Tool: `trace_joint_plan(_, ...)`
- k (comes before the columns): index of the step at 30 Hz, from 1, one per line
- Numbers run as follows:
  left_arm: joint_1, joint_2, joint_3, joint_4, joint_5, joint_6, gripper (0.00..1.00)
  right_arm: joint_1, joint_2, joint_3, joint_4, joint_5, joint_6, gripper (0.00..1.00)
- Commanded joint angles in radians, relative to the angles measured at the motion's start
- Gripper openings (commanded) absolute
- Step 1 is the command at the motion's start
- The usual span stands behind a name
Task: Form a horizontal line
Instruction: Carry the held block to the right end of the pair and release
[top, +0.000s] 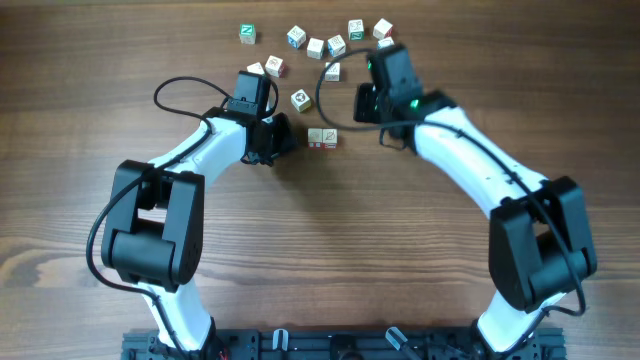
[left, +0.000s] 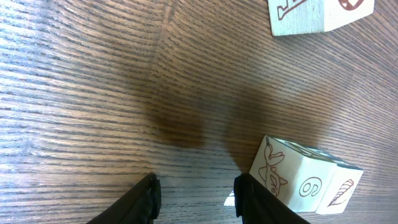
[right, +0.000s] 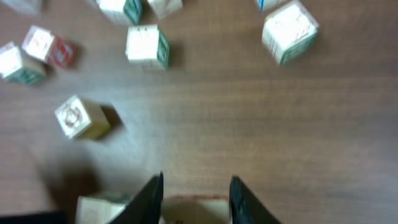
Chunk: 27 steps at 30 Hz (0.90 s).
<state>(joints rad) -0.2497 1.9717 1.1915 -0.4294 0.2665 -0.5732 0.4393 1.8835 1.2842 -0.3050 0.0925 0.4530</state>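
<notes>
My left fingers (left: 196, 186) are open, empty — the horizontal line (left: 298, 183) sits just right of them. Right fingers (right: 196, 186) — most likely holding a cube.

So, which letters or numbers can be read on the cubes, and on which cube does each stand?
"6" or "9", depending on which way up: on the squirrel cube beside the left claw.
"Z", green, probably: on the far-left top cube.
The held cube in the right claw: blurred, unreadable.
All other cubes: too small, blurred or cut off.
</notes>
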Motion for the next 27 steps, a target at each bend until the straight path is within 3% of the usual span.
trace_joint_plan(1,0.006,0.078,-0.065,-0.015,-0.111,-0.011,0.44,0.019,0.007,-0.139,0.144,0.047,0.043,0.05)
trace_joint_plan(7,0.006,0.078,-0.065,0.031,-0.112,-0.011,0.45,0.02,0.01,-0.264,0.309,0.038,0.053,0.06)
trace_joint_plan(13,0.006,0.078,-0.065,0.055,-0.112,-0.011,0.45,0.022,0.037,-0.275,0.39,0.003,0.057,0.1)
trace_joint_plan(27,0.006,0.078,-0.065,0.069,-0.112,-0.011,0.45,0.027,0.075,-0.275,0.415,-0.072,0.101,0.11)
